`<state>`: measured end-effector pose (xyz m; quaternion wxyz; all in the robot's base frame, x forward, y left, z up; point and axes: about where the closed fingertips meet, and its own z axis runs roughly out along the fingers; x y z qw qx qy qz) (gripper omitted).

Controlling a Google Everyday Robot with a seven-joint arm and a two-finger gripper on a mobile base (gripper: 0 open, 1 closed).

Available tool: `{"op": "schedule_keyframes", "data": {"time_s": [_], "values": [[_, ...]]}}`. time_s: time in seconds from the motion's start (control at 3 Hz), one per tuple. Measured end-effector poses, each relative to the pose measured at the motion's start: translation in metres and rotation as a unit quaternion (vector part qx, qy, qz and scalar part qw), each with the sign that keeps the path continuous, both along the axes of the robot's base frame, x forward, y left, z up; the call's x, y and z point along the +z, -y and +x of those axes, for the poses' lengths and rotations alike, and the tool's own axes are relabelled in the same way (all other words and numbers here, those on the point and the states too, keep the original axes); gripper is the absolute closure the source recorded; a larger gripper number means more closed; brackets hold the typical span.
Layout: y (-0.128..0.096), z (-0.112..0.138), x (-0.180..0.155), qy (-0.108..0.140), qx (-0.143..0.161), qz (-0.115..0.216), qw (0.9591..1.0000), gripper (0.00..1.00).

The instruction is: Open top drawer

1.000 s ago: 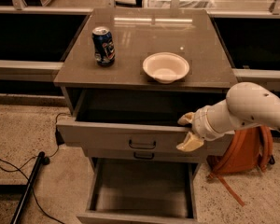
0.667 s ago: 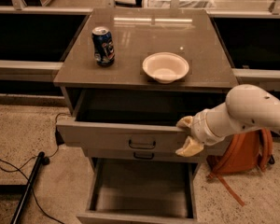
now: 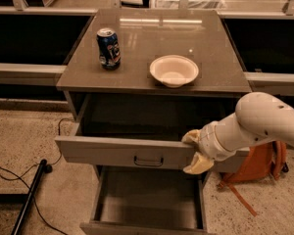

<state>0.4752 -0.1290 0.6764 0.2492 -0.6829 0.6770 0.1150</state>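
Observation:
The top drawer (image 3: 108, 151) is a wide grey drawer pulled partway out of the cabinet, its dark inside showing. A small dark pull handle (image 3: 148, 161) sits at the centre of its front panel. My gripper (image 3: 194, 152), on a white arm coming from the right, is at the right end of the drawer front. Its cream fingers are apart: one finger (image 3: 190, 137) rests on the panel's top edge and the other is at its lower edge.
A blue soda can (image 3: 109, 48) and a white bowl (image 3: 174, 71) stand on the cabinet top (image 3: 210, 38). A lower drawer (image 3: 147, 204) is also pulled far out below. An orange bag (image 3: 262, 165) lies right of the cabinet. A black pole (image 3: 27, 199) and cables lie on the floor at left.
The top drawer has slid a little further out toward the camera, and my gripper has moved with its front panel.

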Motion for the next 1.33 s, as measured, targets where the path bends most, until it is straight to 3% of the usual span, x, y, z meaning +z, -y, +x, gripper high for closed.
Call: {"op": "schedule_keyframes", "data": {"time_s": [1.0, 1.33], "values": [[-0.006, -0.067, 0.026, -0.023, -0.001, 0.031, 0.9993, 0.39], [0.001, -0.068, 0.042, -0.011, -0.014, 0.025, 0.9995, 0.40]]}}
